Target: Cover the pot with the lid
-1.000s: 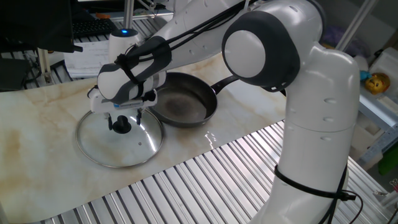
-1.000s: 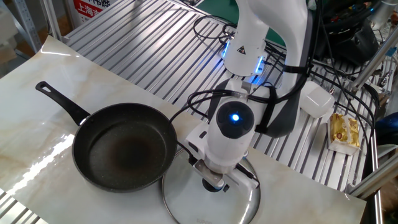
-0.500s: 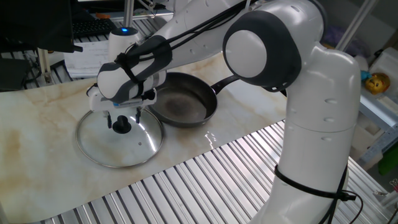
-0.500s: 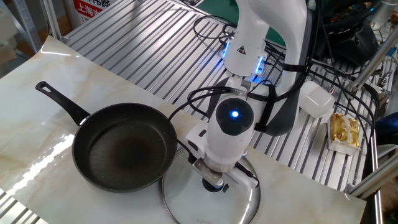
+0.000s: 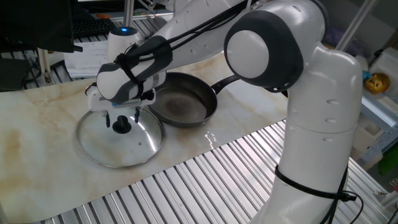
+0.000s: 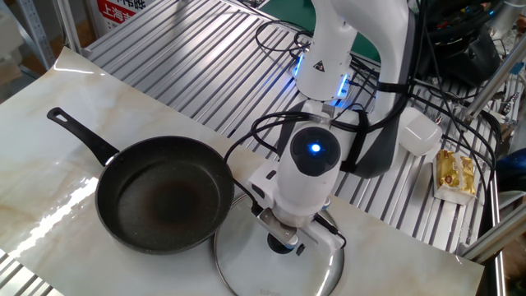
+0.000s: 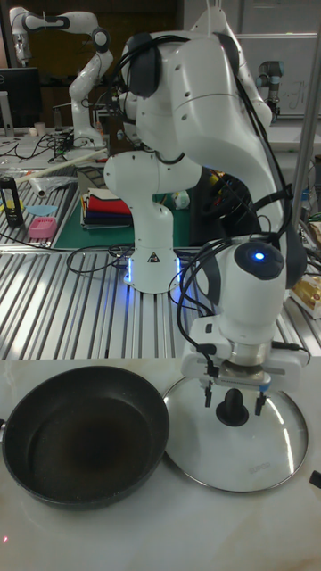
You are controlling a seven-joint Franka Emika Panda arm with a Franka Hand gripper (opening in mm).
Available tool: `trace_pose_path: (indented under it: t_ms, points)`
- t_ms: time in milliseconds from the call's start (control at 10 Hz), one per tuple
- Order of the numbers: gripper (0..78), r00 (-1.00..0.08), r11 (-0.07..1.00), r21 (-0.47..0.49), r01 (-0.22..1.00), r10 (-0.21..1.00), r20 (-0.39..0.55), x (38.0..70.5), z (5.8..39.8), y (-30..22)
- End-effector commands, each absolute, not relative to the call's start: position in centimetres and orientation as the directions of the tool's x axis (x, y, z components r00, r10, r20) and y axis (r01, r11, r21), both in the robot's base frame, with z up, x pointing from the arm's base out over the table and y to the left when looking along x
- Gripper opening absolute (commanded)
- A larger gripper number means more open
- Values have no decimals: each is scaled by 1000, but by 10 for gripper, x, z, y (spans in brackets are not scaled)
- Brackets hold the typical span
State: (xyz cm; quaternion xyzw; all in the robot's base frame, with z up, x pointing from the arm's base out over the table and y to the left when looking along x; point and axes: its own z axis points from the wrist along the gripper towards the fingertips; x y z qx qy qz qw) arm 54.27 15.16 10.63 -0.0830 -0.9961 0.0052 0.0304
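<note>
On the marble-patterned table [image 7: 107, 544] nearest the tall camera I count two task items lying side by side: one pot [image 7: 82, 448] on the left of that view and one lid [image 7: 239, 446] on the right, their rims just beside each other, possibly touching. I see the pot as one shallow black pan with a dark grey inside, nothing in it, and one long handle [image 6: 78, 134] that points away from the lid in the other fixed view. I see the lid lying flat on the table, clear glass with a metal rim and one black knob [image 7: 234, 409] at its centre.

Directly above that knob hangs my one gripper [image 7: 234, 400]. I count two fingers [image 7: 207, 393], one on each side of the knob, parted, with a gap showing between each fingertip and the knob in the tall view, so the jaws are released and grasp nothing. From one fixed view the gripper [image 5: 122, 118] sits low over the lid [image 5: 119, 139], with the pot [image 5: 182, 101] just behind it.

Farther back, on the ribbed metal surface [image 7: 71, 308], stands the arm's single white base [image 7: 152, 232].
</note>
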Motion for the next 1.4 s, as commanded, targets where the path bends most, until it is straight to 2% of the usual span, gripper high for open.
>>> trace_pose_path:
  t_ms: [100,400,500,1400]
  points:
    - [774,-986,987,-16,160,160,52,544,107,152]
    - [774,-988,989,-15,146,146,47,544,106,152]
    - [12,-988,989,-15,146,147,46,544,104,152]
    - [12,-988,989,-15,146,147,46,544,104,152]
